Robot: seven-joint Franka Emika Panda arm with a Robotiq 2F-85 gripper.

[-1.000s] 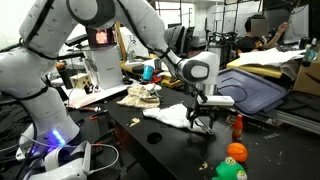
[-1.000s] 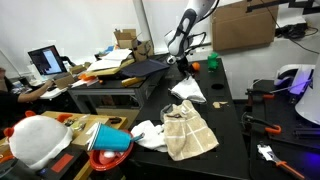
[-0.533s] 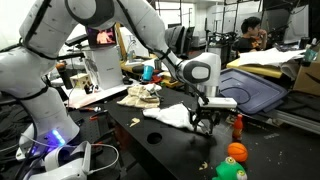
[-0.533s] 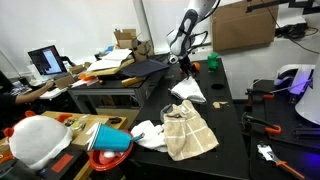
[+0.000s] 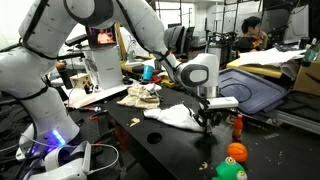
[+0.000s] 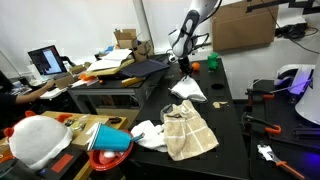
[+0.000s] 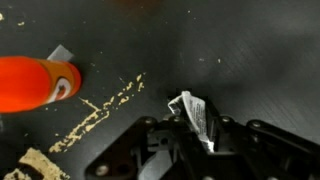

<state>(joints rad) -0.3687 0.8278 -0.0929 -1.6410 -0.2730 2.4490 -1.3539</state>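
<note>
In the wrist view my gripper [image 7: 193, 138] is shut on the edge of a white cloth, which stands up between the fingers just above the black table [image 7: 230, 50]. To the left lies an orange bottle-like object [image 7: 30, 84], with pale crumbs [image 7: 100, 108] scattered beside it. In both exterior views the gripper [image 5: 206, 119] [image 6: 186, 68] hangs low over the black table, at the edge of the crumpled white cloth [image 5: 173, 115] [image 6: 187, 90]. The orange object [image 5: 238, 125] stands just beside the gripper.
A beige towel [image 5: 140, 95] [image 6: 188, 130] lies on the table. An orange ball [image 5: 236, 152] and a green toy [image 5: 230, 171] sit near the front edge. A dark plastic lid [image 5: 250, 90] is behind. A red bowl [image 6: 108, 152] and cluttered desks stand nearby.
The jaws have closed from wide open onto the edge of the white cloth. The arm has stayed in nearly the same spot over the table.
</note>
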